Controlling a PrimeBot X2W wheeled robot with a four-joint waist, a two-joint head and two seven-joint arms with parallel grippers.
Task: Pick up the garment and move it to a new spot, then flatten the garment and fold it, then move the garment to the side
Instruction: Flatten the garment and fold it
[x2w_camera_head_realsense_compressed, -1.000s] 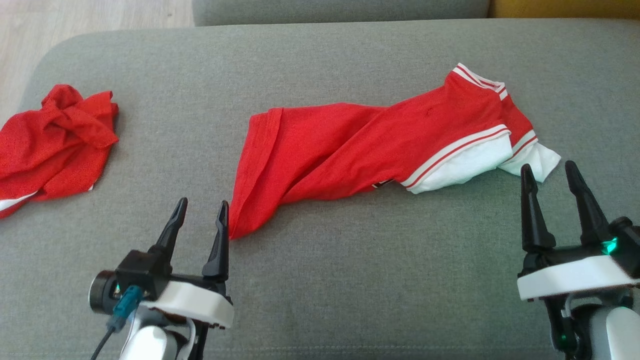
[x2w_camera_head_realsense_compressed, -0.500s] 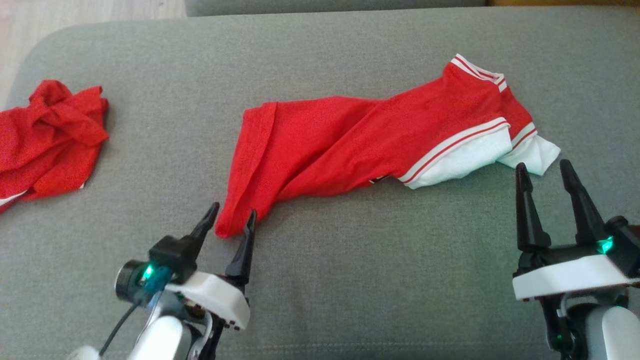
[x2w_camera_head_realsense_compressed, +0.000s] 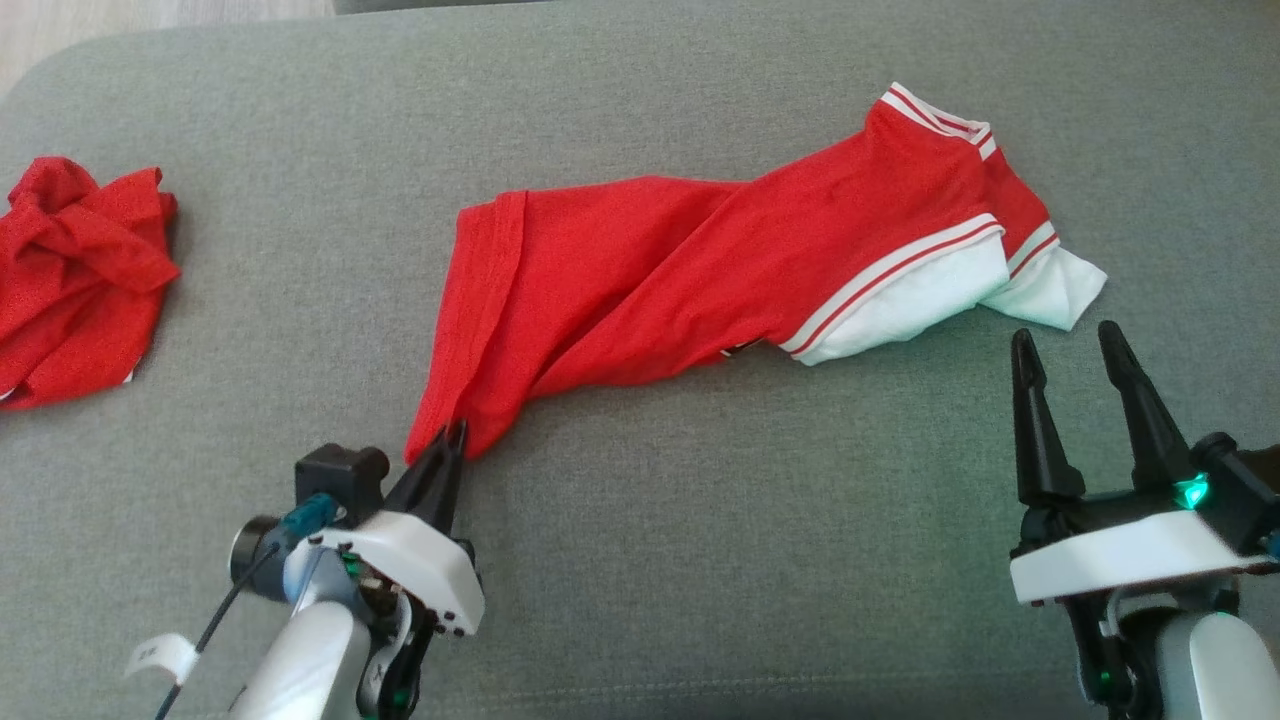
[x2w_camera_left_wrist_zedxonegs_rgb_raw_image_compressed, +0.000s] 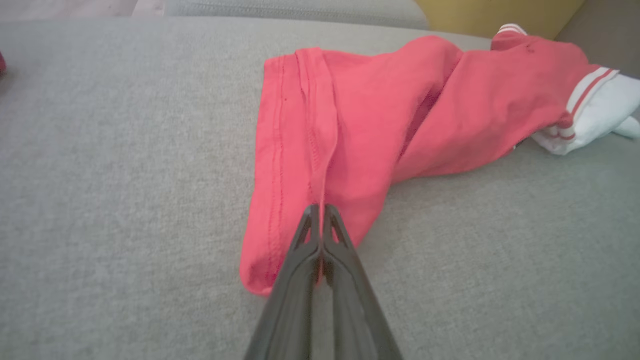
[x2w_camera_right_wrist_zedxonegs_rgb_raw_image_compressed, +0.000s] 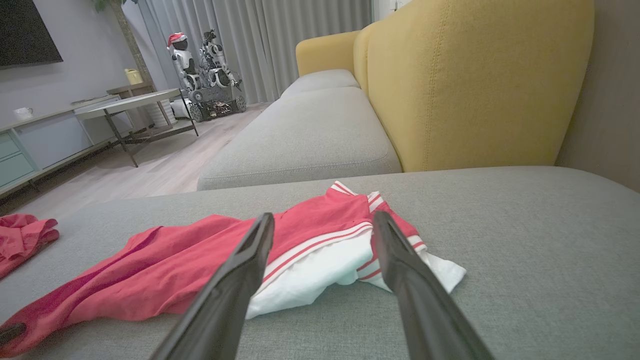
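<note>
garment (x2w_camera_head_realsense_compressed: 700, 270) hem corner pinched in left claw (x2w_camera_head_realsense_compressed: 455, 432); right claw (x2w_camera_head_realsense_compressed: 1064, 332) wide, nr white sleeve (x2w_camera_head_realsense_compressed: 900, 305), not touching.

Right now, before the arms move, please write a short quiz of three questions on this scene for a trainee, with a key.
1. True or false: the left gripper is shut on a corner of the red shirt.
2. The right gripper is: A) open, holding nothing, near the white sleeve; B) shut on the collar; C) lifting the shirt.
3. What lies at the left end of the grey cushion?
Key: 1 true; 2 A; 3 a crumpled red garment.
</note>
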